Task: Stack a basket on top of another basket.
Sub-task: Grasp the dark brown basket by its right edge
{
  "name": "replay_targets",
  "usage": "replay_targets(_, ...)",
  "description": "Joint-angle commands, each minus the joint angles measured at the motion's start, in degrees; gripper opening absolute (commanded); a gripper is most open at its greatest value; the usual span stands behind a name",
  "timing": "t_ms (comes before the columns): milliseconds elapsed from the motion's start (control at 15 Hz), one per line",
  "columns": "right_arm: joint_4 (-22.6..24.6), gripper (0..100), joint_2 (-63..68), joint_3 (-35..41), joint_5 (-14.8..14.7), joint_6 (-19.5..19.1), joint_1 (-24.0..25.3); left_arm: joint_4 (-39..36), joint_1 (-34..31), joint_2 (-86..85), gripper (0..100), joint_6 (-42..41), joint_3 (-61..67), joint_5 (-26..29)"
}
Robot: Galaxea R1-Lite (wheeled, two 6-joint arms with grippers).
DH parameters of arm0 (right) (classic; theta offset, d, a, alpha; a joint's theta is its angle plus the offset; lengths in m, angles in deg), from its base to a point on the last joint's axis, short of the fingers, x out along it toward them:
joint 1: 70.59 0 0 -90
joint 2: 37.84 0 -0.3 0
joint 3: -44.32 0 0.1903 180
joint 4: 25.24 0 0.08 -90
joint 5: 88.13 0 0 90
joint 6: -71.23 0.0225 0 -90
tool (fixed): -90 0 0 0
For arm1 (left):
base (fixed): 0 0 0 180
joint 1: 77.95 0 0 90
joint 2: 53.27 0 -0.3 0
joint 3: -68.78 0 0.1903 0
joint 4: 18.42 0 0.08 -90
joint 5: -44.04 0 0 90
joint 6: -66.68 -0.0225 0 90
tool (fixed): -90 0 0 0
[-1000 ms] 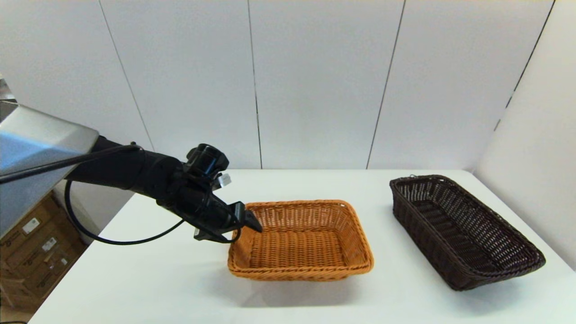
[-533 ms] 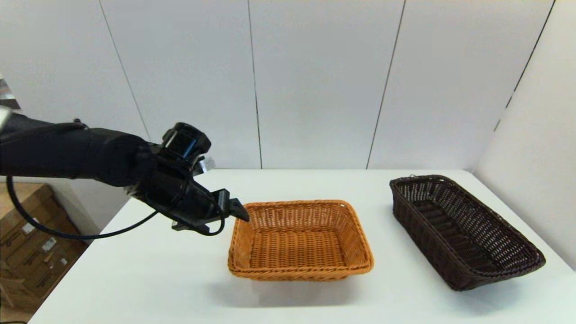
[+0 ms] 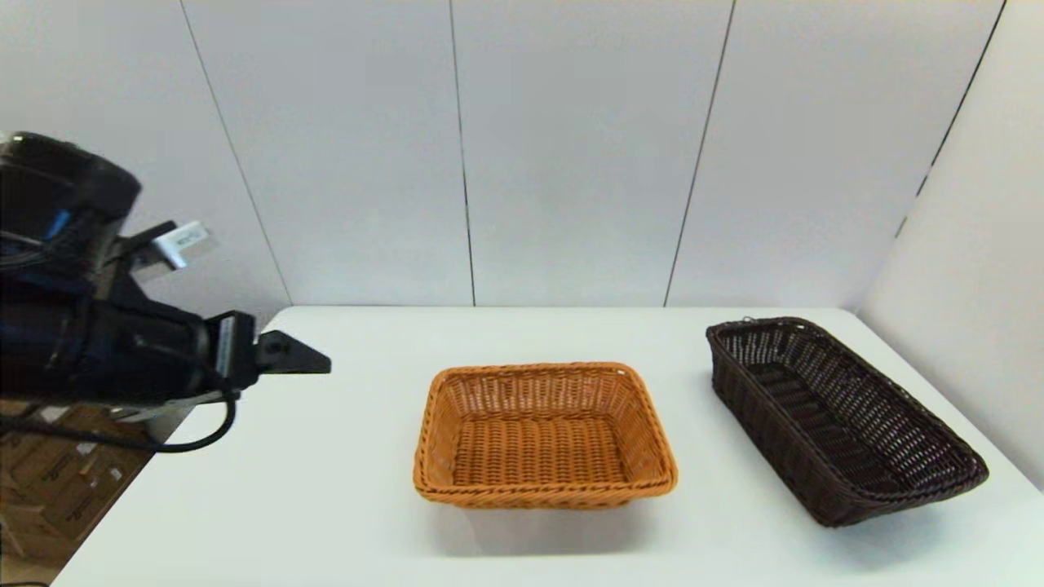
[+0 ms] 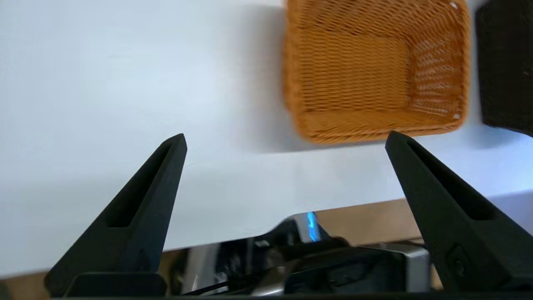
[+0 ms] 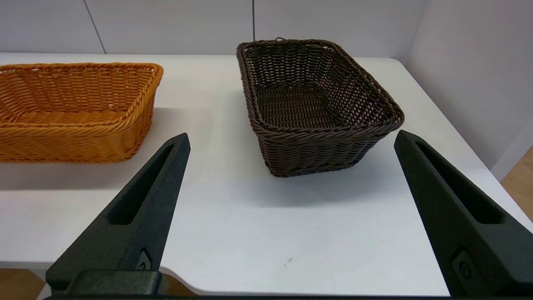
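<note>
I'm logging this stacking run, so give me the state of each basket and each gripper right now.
dark brown basket: upright, empty, on the table, unstacked.
orange-tan basket: upright, empty, apart from the dark one.
left gripper: open, holding nothing, off the table's left edge.
right gripper: open, empty, facing the dark basket.

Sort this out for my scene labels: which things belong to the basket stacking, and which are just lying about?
For the job: dark brown wicker basket; orange-tan wicker basket; open left gripper; open right gripper.

Lying about: cardboard boxes beside the white table.
</note>
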Motion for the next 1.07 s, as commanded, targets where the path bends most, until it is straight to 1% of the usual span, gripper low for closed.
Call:
replay_targets(67,0.0,100,0.0,0.1,0.0,0.0,0.0,2.4,-1.2,-22.5,100,-2.2,9.6,-10.0)
replay_targets(200,0.0,100,0.0,0.1,0.0,0.0,0.0,7.4,-1.3,-31.1,100,-2.3,10.3,-11.5)
replay_targets(333,0.0,100,0.0,0.1,0.0,0.0,0.0,12.0,-1.3,-37.4,100,-2.6,11.0,-12.0)
replay_targets(400,0.0,100,0.0,0.1,0.0,0.0,0.0,13.3,-1.3,-39.8,100,-2.6,11.5,-12.4)
replay_targets(533,0.0,100,0.0,0.1,0.0,0.0,0.0,15.2,-1.4,-43.6,100,-2.6,12.7,-15.4)
replay_targets(667,0.0,100,0.0,0.1,0.0,0.0,0.0,16.9,-1.7,-46.4,100,-2.6,12.7,-15.8)
replay_targets(933,0.0,100,0.0,0.1,0.1,0.0,0.0,21.7,-4.8,-53.0,100,-2.8,12.9,-15.4)
replay_targets(1067,0.0,100,0.0,0.1,0.0,0.0,0.0,22.7,-7.3,-56.0,100,-4.8,14.2,-15.1)
